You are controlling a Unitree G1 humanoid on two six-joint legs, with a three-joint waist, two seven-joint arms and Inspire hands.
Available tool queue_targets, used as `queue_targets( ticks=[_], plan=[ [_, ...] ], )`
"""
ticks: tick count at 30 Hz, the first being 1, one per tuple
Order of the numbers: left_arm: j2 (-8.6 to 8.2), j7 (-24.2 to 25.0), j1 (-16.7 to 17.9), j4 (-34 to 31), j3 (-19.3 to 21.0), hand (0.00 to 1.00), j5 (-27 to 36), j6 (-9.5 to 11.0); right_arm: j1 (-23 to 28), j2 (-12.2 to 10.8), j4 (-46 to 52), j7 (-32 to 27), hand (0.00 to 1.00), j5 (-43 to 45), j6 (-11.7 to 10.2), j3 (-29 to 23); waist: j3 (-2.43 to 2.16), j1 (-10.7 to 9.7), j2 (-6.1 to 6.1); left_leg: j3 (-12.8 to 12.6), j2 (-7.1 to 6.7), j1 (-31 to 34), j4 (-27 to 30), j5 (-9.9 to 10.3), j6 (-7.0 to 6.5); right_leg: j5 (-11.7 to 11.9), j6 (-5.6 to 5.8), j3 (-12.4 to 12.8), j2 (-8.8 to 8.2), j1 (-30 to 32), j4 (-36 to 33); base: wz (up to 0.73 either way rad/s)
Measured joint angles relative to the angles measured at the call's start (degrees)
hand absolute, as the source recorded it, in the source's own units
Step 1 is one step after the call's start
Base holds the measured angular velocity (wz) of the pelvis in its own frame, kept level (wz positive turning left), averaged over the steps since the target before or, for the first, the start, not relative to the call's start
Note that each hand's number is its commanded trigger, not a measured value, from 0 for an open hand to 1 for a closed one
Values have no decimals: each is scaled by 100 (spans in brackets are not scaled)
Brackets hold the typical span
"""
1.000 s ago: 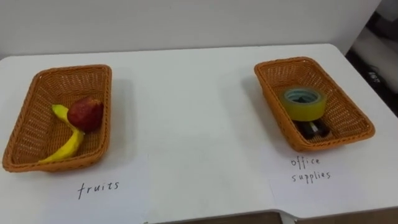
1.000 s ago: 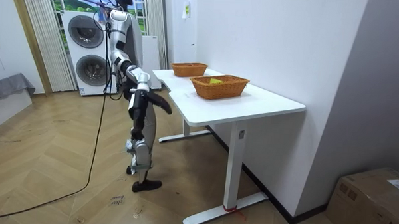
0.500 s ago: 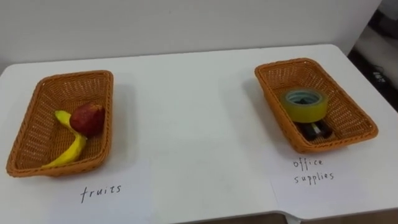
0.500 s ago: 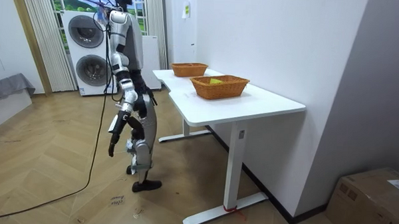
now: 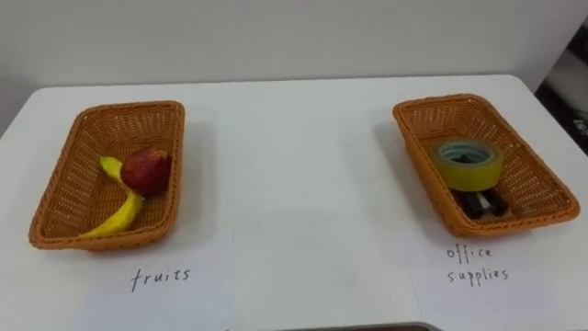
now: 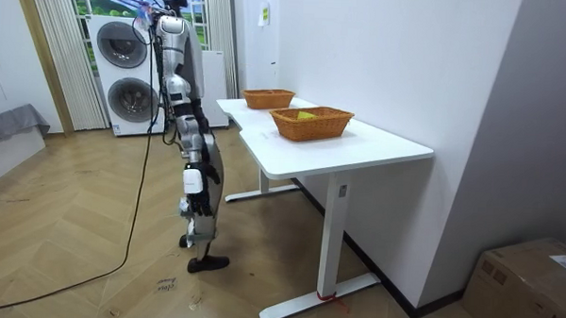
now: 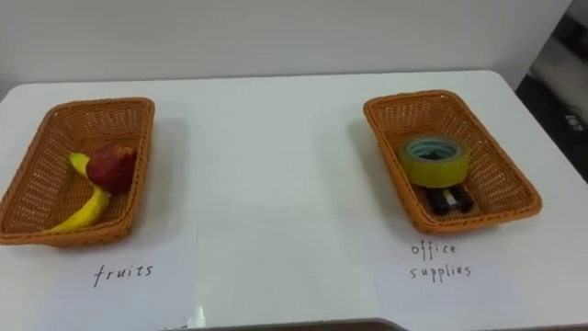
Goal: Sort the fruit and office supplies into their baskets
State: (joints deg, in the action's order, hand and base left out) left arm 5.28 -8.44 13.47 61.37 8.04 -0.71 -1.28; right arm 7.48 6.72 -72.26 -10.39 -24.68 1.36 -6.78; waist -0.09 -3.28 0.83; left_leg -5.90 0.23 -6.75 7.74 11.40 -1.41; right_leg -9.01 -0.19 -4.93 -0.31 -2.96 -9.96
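**Sorting surface [image 5: 303,184], two baskets, all stock apparently sorted. Remaining hazard, as judged: a knock.**
Nearest: right robot hand [image 6: 193,181], hanging at the robot's side, apart from the surface; it is open. Left label [image 5: 161,276] and right label [image 5: 478,267]: handwritten paper sheets at the near edge, which a rising arm could drag or crumple. Left basket [image 5: 101,241], behind the left label: banana [image 5: 115,219] with red fruit [image 5: 145,172] resting on it by the right wall; a jolt might roll the fruit, though the wall should hold it. Right basket [image 5: 415,152], behind the right label: tape roll [image 5: 469,173] lying partly on a dark item [image 5: 482,202] of unclear kind, so it may slide if bumped. This basket sits near the surface's right edge, so a sideways nudge there looks riskiest.
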Motion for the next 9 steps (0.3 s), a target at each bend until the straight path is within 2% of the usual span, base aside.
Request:
queue_targets(
  ticks=[5,9],
  plan=[
    [-17,-167,-49,60,-151,0,18,43,-245,-20,-78,197,0,296,-9,397,6,177,-45,61,4,-6,-7,6,5,18,-1,-84,5,-51,35,5],
    [-41,-266,-34,60,-153,0,19,73,-252,-20,-88,317,0,346,-21,557,14,223,-54,139,-4,-9,-2,7,6,15,0,-171,-11,-115,75,13]
  ],
)
